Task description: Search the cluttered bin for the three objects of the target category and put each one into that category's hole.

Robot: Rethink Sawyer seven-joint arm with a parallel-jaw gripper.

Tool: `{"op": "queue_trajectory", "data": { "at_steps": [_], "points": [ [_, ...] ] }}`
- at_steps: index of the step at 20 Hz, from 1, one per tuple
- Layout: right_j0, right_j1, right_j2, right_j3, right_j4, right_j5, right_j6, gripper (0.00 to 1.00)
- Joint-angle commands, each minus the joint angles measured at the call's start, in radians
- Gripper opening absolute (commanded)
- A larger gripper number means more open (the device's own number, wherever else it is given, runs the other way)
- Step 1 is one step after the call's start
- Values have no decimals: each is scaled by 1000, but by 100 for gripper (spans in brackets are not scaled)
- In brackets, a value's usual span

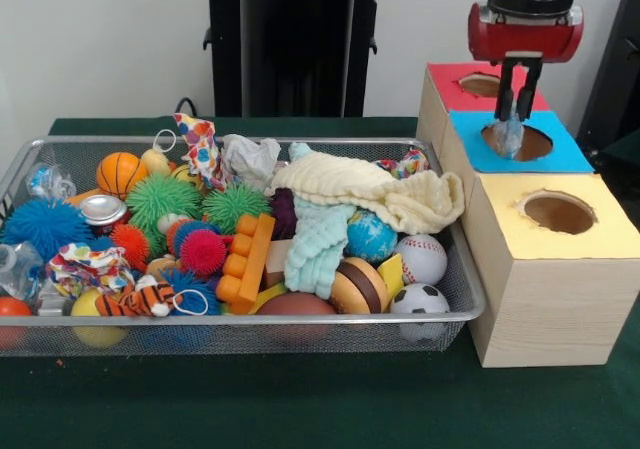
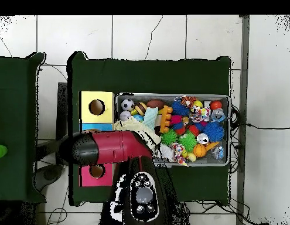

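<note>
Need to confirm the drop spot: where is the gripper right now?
In the front view the gripper hangs at the upper right, directly over the blue-topped box's hole, holding a clear crinkly object between the red box and yellow box.

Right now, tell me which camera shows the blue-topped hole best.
The front view. There the blue-topped hole shows openly, with the gripper hanging right above it, holding a clear crinkly object at the opening. In the overhead view the red arm covers that spot; only the yellow hole and red hole show.
</note>
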State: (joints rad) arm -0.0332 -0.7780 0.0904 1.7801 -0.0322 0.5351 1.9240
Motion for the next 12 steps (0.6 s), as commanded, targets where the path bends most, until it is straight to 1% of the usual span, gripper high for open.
{"op": "queue_trajectory", "data": {
  "at_steps": [1,4,9,10,12],
  "points": [
    [-78,166,100,113,66,-169,159,0],
    [-68,176,96,115,91,-174,174,0],
    [-42,166,75,118,116,-159,177,0],
    [-35,172,64,110,111,-170,179,0],
    [-21,219,42,79,86,-220,175,0]
  ]
}}
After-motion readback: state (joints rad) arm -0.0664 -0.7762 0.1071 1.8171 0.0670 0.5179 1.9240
